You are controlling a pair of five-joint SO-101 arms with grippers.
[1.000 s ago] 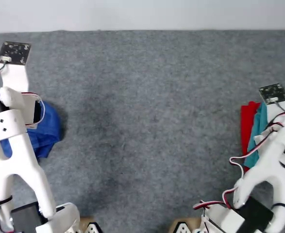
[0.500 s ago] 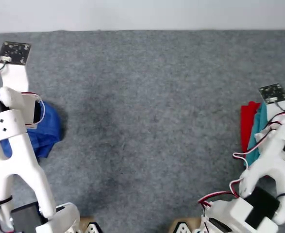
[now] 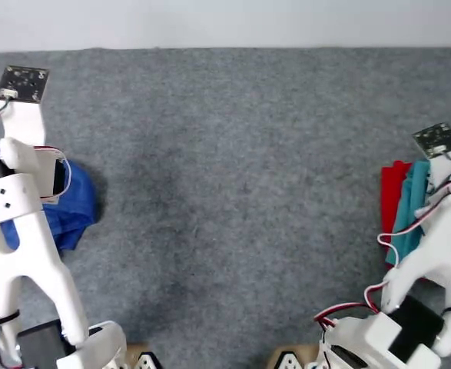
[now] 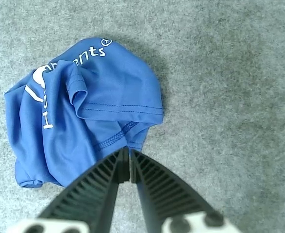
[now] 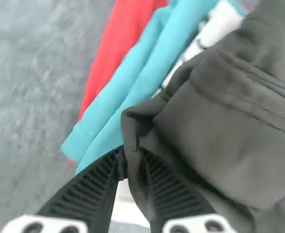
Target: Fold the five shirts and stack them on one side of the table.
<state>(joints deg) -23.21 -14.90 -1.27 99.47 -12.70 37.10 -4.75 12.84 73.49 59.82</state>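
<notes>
1. Stack side: the red shirt (image 5: 125, 43) and the teal shirt (image 5: 147, 82) lie folded one over the other at the right edge of the table (image 3: 233, 154). A white garment (image 5: 215, 29) shows between the teal shirt and the dark grey shirt (image 5: 220, 111).
2. Right gripper (image 5: 131, 160): jaws closed, with a fold of the dark grey shirt caught between them, directly over the stack. The placing of this shirt is judged to be in hand, not finished.
3. Left gripper (image 4: 128, 158): jaws pressed together, tips in the air well above the blue shirt (image 4: 84, 111). No cloth is caught between them.
4. Blue shirt: it lies crumpled and unfolded on the opposite side of the table, well apart from the stack.
5. Assessment: three shirts appear stacked and a fourth is being added. The fifth, the blue one, remains to be folded and carried across. The task is judged well past halfway.
</notes>
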